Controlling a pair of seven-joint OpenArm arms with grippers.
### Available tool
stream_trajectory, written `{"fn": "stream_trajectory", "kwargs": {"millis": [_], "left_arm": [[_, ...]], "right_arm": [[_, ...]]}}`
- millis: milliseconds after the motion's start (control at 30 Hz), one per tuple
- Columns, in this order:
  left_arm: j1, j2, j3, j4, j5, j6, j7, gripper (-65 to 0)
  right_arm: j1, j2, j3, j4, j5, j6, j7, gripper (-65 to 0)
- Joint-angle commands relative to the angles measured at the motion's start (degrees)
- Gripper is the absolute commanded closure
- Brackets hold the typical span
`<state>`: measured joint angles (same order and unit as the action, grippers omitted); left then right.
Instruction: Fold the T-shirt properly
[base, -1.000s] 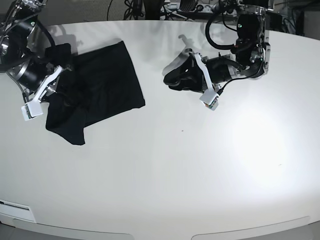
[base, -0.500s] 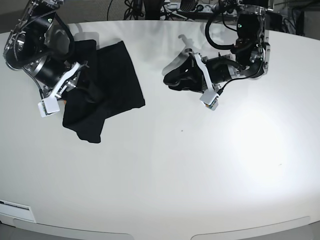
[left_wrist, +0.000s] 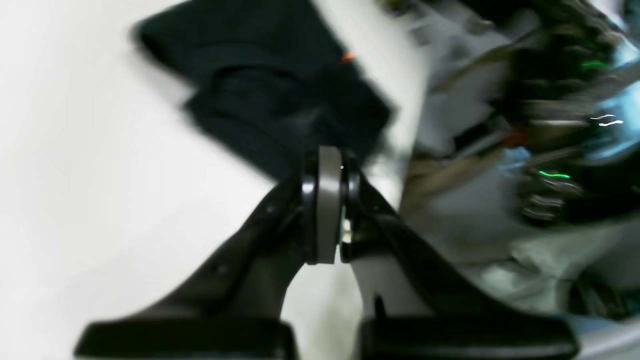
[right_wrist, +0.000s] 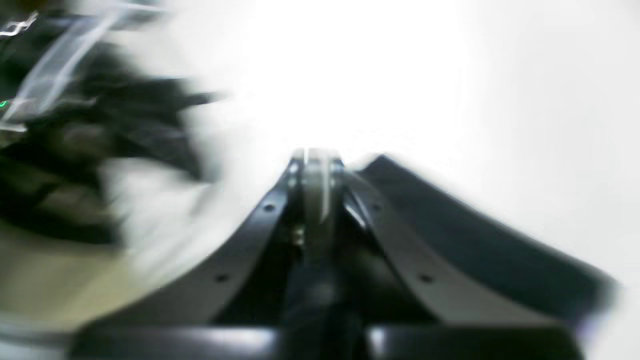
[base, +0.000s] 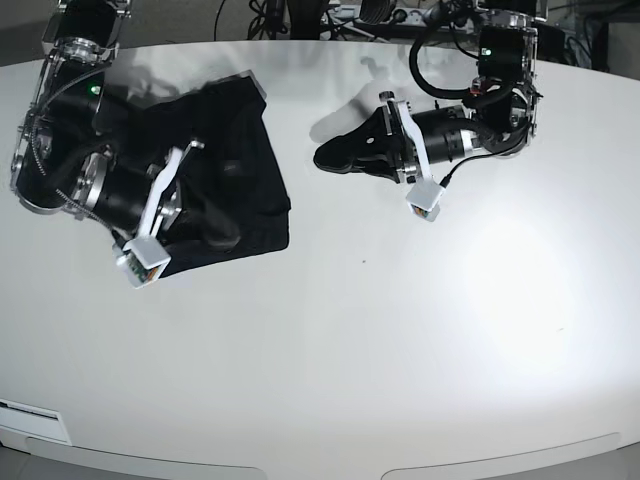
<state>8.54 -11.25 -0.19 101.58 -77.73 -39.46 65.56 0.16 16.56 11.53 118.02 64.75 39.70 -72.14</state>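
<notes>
Black cloth fills the upper left of the base view: the T-shirt (base: 235, 170) lies bunched and partly folded on the white table (base: 350, 350), one edge reaching toward the frame's middle. My right gripper (base: 140, 265) sits over its lower left part, the arm covering much of the fabric; in the blurred right wrist view its jaws are nearly closed with nothing clearly between them, a dark flap beside them. Further right, in the upper middle of the base view, my left gripper (base: 425, 205) hangs above bare table, well apart from the shirt, its jaws closed on nothing. The left wrist view shows the shirt (left_wrist: 280, 100) beyond the closed fingertips.
</notes>
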Motion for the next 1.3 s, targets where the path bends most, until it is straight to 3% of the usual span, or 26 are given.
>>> {"fn": "stream_trajectory", "kwargs": {"millis": [0,100,267,400,533,700,900,1033,1167,1267], "left_arm": [[-0.92,0.52,0.87,1.97,-3.78,-0.54,0.57,0.0],[-2.03,2.73,5.14,3.78,-3.69,-0.54,2.21,0.0],[-3.72,7.96,15.56,3.89,17.35,-0.54,-2.91,0.0],[-3.48,10.80,24.81,2.56,34.53,-0.54,-10.43,0.0],[-3.50,11.56,30.91,-1.49,44.63,0.74,-13.62,0.0],[-4.63,10.67,30.75,-7.30,50.01,2.10,-16.11,0.0],[-9.33,6.49,28.50,-16.94,50.29,2.16,-17.77,0.0],[-12.52,3.19,28.50,-20.00,50.40,2.16,-19.08,0.0],[-16.17,0.55,28.50,-21.90,52.94,2.19,-24.68,0.0],[-19.23,0.59,28.52,-24.09,56.08,2.21,-29.99,0.0]], "right_arm": [[0.96,1.44,0.52,0.74,-2.25,0.30,5.66,0.0],[1.53,3.78,0.28,-1.07,-14.29,0.30,18.34,0.0],[4.46,7.10,-2.78,-13.03,-21.77,0.30,28.33,0.0],[9.92,8.63,-6.75,-25.88,-24.41,0.30,30.34,0.0],[15.26,9.64,-10.67,-36.39,-24.61,0.30,30.97,0.0],[14.32,9.99,-13.33,-43.43,-24.50,0.30,30.95,0.0],[4.48,10.14,-12.35,-43.50,-22.18,0.30,30.95,0.0],[-4.04,10.10,-6.47,-42.53,-18.86,0.30,30.08,0.0],[-12.48,9.16,1.95,-37.03,-12.44,0.30,25.29,0.0],[-18.78,6.93,8.17,-30.71,-9.09,0.30,22.29,0.0]]}}
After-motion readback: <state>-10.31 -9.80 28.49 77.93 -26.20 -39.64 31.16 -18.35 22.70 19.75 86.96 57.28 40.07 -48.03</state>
